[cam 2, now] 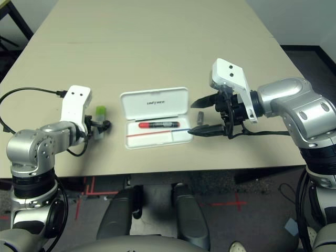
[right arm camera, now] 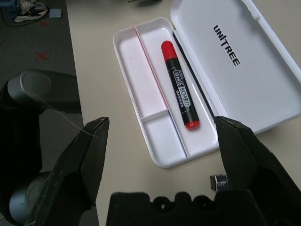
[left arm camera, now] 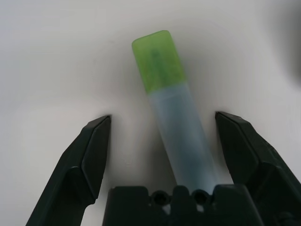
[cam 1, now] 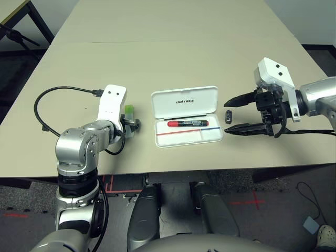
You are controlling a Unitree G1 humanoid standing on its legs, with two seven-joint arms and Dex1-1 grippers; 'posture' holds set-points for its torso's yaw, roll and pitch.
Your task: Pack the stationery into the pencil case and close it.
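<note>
Beside the open pencil case (cam 1: 188,137), marker (cam 1: 188,123) inside: right, wide gripper (cam 1: 227,117), small dark piece, possibly metallic (cam 1: 228,116); left, wide gripper (left arm camera: 163,115), green-ended bar (left arm camera: 176,122).

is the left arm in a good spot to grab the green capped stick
Probably yes: the left gripper is open above the green-capped stick, which lies on the table between its spread fingers, and nothing appears to block them from closing.
</note>
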